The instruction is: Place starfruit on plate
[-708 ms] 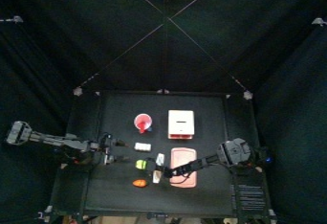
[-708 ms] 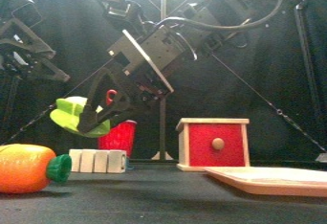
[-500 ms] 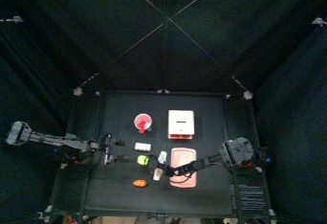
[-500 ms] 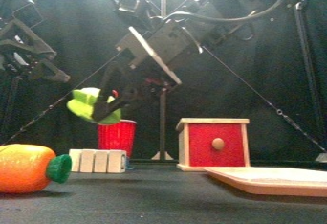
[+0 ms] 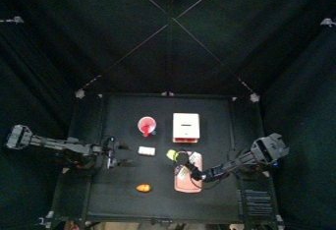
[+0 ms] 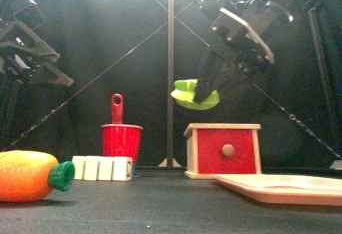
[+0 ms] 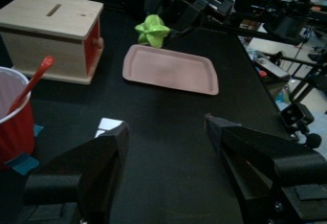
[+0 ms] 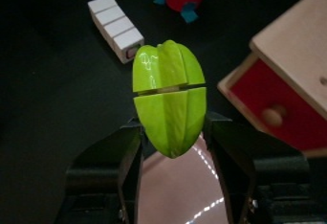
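My right gripper is shut on the starfruit, a yellow-green ridged piece, and holds it in the air in front of the white-and-red box. In the right wrist view the starfruit sits upright between the jaws, with the pink plate under it. From above, the gripper hangs over the plate's left part. The left wrist view shows the starfruit over the plate's far edge. My left gripper is open and empty, resting at the table's left.
A red cup with a red stick stands left of the box. A small white block and an orange item lie at the front left. The plate lies low at the front right.
My right gripper has carried the starfruit to the right, from above the table between the white block and the orange item to over the plate beside the box. The left arm has not moved.
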`<state>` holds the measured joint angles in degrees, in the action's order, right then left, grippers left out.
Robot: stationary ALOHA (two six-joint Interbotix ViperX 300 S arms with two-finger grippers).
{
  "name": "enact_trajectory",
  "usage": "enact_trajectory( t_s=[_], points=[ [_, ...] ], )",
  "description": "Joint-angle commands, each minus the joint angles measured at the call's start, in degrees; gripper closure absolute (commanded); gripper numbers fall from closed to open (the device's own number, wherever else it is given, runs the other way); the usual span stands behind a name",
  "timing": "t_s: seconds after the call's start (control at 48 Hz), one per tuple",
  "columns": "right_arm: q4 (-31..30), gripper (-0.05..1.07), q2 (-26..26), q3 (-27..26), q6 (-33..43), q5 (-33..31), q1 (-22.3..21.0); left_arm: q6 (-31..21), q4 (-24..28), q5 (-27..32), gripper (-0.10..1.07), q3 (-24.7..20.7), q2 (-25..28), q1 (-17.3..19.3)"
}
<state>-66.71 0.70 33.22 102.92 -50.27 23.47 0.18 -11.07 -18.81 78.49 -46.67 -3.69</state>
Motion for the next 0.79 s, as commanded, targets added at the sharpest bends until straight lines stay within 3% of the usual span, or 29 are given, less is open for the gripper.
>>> enact_trajectory(
  t_s=[0.0,0.125,0.25,0.396,0.542,0.771],
  points=[
    [3.4,0.29,-2.2,-0.2,0.3,-3.4,2.3,-0.1,-0.6,-0.6,0.00,-0.7,0.0,0.2],
    [9.1,0.29,0.5,-0.4,3.4,-8.0,5.3,0.1,-0.9,-0.5,0.00,-0.7,0.0,0.2],
    [10.8,0.29,2.4,-0.6,8.2,-11.2,7.2,0.2,-0.9,-0.5,0.00,-0.7,0.0,0.2],
    [12.6,0.29,2.8,0.4,9.9,-10.6,9.4,0.3,-0.8,-0.6,0.00,-0.7,0.0,0.3],
    [16.0,0.29,4.7,0.6,10.0,-8.9,9.8,0.0,-0.9,-0.6,0.00,-0.7,0.0,0.6],
    [16.6,0.29,6.7,1.1,9.2,-5.3,9.6,-0.1,-1.1,-0.6,0.00,-0.7,0.0,0.7]
  ],
)
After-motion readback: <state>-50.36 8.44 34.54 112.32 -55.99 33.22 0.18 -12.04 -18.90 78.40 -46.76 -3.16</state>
